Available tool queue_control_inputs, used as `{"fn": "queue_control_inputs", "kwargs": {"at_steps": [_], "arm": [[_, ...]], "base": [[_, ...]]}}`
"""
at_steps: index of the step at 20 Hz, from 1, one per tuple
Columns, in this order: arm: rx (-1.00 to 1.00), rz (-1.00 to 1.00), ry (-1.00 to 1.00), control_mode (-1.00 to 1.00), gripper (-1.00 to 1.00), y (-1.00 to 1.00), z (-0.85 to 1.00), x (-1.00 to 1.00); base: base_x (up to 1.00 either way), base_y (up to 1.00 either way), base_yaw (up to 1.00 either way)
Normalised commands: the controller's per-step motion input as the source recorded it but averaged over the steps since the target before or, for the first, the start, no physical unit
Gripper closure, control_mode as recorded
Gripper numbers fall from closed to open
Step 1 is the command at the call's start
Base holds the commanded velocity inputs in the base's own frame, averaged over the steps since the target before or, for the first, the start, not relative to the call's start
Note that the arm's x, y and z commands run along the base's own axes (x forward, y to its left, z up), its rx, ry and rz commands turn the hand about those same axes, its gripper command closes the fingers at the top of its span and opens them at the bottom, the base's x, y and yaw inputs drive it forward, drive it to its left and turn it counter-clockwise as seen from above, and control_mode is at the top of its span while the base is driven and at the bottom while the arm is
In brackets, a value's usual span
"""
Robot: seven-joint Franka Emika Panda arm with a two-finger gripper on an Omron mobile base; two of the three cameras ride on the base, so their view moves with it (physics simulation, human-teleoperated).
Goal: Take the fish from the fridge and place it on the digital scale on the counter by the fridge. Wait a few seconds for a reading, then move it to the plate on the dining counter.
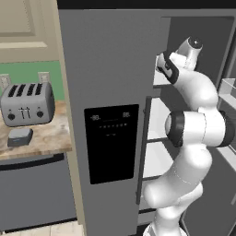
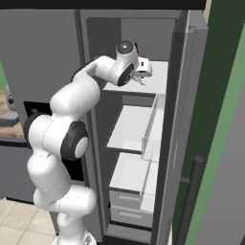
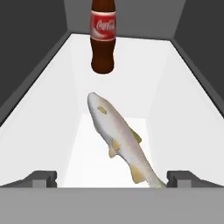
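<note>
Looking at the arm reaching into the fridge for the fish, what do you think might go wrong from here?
The fish lies slanted between the open gripper fingertips, its tail near the right one, so closing might catch only the tail and let it slip. The cola bottle stands just behind the fish; pushing further in could topple it.

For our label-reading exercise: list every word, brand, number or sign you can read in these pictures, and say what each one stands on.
"Coca-Cola", white script on the red label of the cola bottle standing on the fridge shelf behind the fish.
Pale digits and marks on the black dispenser panel of the fridge door: too blurred to read.
Toaster and digital scale: no readable text.
</note>
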Motion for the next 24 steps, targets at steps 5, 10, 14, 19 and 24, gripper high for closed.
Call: {"fn": "queue_control_inputs", "kwargs": {"at_steps": [5, 10, 14, 19, 24], "arm": [[0.0, 0.0, 0.0, -1.0, -1.0, -0.12, -0.19, 0.51], [0.01, 0.03, 0.0, -1.0, -1.0, -0.18, -0.14, 0.52], [0.02, 0.05, 0.0, -1.0, -1.0, -0.16, -0.12, 0.58], [0.03, 0.07, 0.0, -1.0, -1.0, -0.15, -0.08, 0.45], [0.03, 0.08, 0.01, -1.0, -1.0, -0.01, -0.16, 0.06]], "base": [[0.0, 0.0, 0.0], [0.0, 0.0, 0.0], [0.0, 0.0, 0.0], [0.0, 0.0, 0.0], [0.0, 0.0, 0.0]]}}
